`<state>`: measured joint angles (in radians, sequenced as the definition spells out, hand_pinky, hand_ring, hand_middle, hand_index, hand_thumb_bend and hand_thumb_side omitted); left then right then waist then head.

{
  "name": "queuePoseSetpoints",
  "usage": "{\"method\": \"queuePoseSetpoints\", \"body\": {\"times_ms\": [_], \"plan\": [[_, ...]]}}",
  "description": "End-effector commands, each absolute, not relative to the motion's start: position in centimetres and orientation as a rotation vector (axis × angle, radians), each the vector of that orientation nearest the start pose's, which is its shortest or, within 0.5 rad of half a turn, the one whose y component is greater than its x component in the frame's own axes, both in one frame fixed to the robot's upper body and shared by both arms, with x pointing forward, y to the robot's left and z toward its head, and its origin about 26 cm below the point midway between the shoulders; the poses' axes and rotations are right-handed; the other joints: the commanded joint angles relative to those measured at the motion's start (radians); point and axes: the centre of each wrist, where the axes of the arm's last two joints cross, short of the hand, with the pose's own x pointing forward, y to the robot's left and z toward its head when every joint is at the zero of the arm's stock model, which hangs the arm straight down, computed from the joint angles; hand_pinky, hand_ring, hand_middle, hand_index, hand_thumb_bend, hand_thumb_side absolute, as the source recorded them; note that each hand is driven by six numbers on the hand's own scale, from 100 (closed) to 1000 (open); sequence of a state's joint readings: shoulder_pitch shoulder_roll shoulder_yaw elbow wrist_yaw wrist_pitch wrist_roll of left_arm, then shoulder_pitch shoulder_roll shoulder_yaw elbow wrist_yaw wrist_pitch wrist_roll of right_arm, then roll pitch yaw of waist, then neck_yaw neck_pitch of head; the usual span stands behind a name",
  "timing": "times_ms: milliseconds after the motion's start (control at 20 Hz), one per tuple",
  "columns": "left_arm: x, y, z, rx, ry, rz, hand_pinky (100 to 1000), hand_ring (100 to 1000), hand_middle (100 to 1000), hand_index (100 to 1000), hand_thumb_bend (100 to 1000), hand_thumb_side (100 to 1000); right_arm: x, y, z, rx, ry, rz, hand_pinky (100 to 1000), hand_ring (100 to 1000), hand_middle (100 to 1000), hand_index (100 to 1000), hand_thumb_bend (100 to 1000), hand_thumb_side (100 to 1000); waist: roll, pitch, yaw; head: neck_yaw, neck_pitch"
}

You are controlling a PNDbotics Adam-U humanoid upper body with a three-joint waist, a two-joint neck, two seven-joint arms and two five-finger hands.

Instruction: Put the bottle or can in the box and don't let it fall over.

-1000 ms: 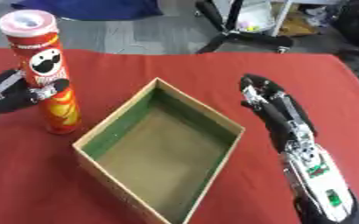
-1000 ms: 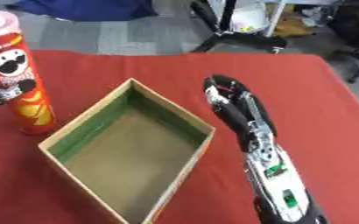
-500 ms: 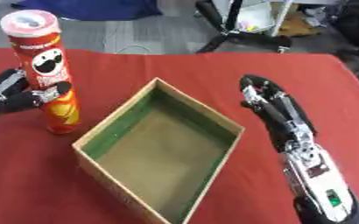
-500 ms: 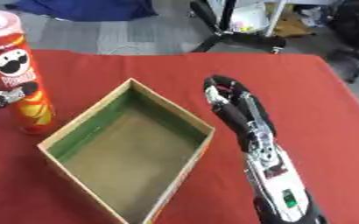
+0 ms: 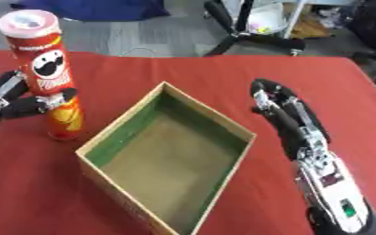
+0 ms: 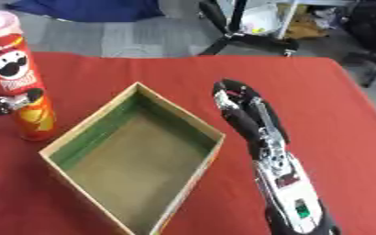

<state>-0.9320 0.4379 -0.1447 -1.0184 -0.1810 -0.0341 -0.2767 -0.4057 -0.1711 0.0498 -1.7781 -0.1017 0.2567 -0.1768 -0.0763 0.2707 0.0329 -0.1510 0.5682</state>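
In the left eye view, a tall red chip can (image 5: pixel 49 75) stands upright on the red tablecloth (image 5: pixel 183 73), just to the left of an open cardboard box (image 5: pixel 168 156) whose inner walls are green. The can is outside the box, just beside its left corner, with its top still sealed by a pale lid. The left hand (image 5: pixel 19 103) comes in from the left edge and has its dark fingers and thumb curled round the can's middle, over the printed face. The right hand (image 5: pixel 284 114) is held well above the cloth to the right of the box, fingers bent, pointing away from the robot (it holds nothing and touches neither box nor can). In the right eye view, the can (image 6: pixel 19 82) sits at the far left with only a bit of the left hand (image 6: pixel 11 102) showing against its side, while the box (image 6: pixel 135 156) fills the centre and the right hand (image 6: pixel 243 110) is raised above the cloth to the right of the box's right wall.
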Motion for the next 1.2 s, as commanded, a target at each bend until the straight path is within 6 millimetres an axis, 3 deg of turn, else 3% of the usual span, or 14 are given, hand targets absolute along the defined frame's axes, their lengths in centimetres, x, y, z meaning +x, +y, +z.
{"method": "queuePoseSetpoints", "body": {"times_ms": [50, 200, 300, 700, 900, 1200], "plan": [[47.2, 26.7, 22.3, 0.309, -1.799, -0.877, 870, 755, 442, 443, 100, 400, 34.3, -21.9, 17.4, -0.040, -1.920, 0.063, 808, 893, 837, 815, 172, 483, 0.003, -0.018, -0.001, -0.002, -0.012], [47.0, 26.8, 22.6, 0.299, -1.811, -0.866, 859, 737, 407, 397, 100, 440, 34.3, -21.9, 17.3, -0.042, -1.918, 0.060, 809, 893, 837, 814, 177, 479, 0.004, -0.021, -0.001, -0.003, -0.011], [46.9, 26.8, 23.1, 0.297, -1.827, -0.862, 855, 727, 394, 380, 100, 371, 34.3, -21.9, 17.2, -0.042, -1.916, 0.059, 809, 893, 838, 814, 172, 483, 0.005, -0.023, 0.000, -0.004, -0.009], [45.4, 25.4, 26.4, 0.260, -1.948, -0.821, 852, 704, 364, 327, 100, 315, 34.2, -22.0, 17.1, -0.045, -1.910, 0.054, 810, 894, 838, 814, 169, 484, 0.007, -0.030, 0.004, -0.005, -0.001], [44.4, 24.2, 28.2, 0.220, -2.004, -0.811, 853, 702, 364, 328, 100, 306, 34.2, -22.0, 17.0, -0.046, -1.908, 0.053, 810, 894, 838, 814, 168, 483, 0.008, -0.033, 0.006, -0.005, 0.002], [41.8, 20.2, 30.6, 0.136, -2.088, -0.866, 853, 699, 365, 333, 100, 289, 34.2, -22.2, 17.1, -0.050, -1.910, 0.046, 810, 895, 839, 814, 164, 483, 0.011, -0.040, 0.007, -0.002, 0.011]]}}
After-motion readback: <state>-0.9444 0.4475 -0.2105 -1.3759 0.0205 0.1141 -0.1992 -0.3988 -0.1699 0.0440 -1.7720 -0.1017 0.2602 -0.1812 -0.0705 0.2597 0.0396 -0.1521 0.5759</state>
